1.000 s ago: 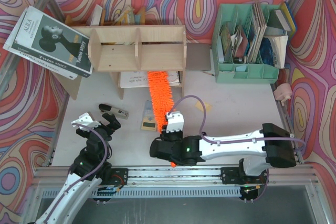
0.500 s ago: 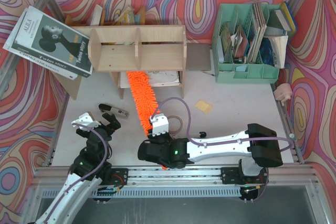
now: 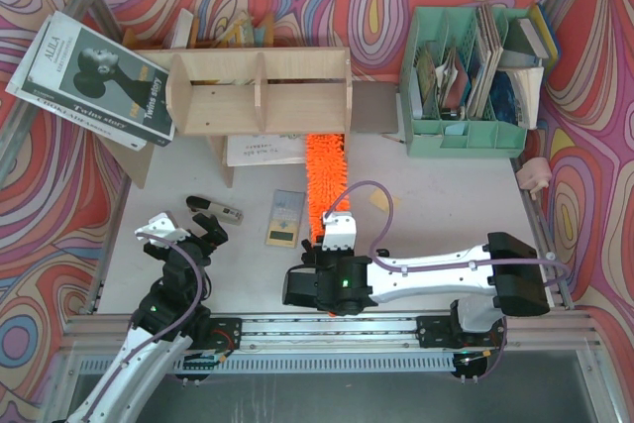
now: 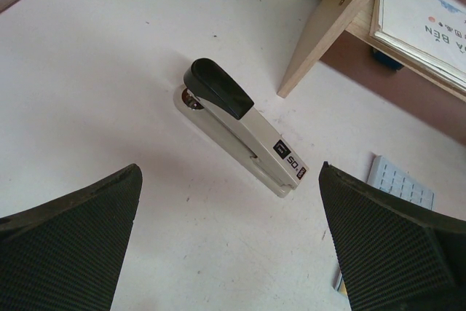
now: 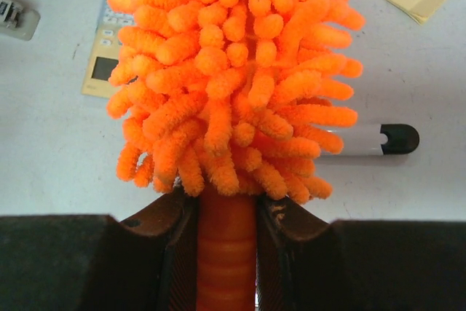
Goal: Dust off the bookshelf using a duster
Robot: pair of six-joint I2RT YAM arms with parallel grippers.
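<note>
The bookshelf [image 3: 260, 91] stands beyond both arms, and the duster [image 3: 325, 185] reaches under its right compartment. Your right fingers [image 5: 175, 238] clamp the orange handle; press the fluff flat and sweep sideways along the lower board. Your left fingers [image 4: 73, 238], spread wide and empty, hover before the bookshelf's left leg. Papers [image 3: 263, 151] on that board, then the calculator [image 3: 285, 218], stapler [image 4: 244, 125] and sticky note [image 3: 381, 201] in front, could snag.

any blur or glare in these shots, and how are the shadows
Top external: even light, sharp all over, no glare on the bookshelf. Left wrist: the stapler is crisp, with only a soft shadow beside it. Right wrist: the duster fills the middle at close range, its strands sharp.
</note>
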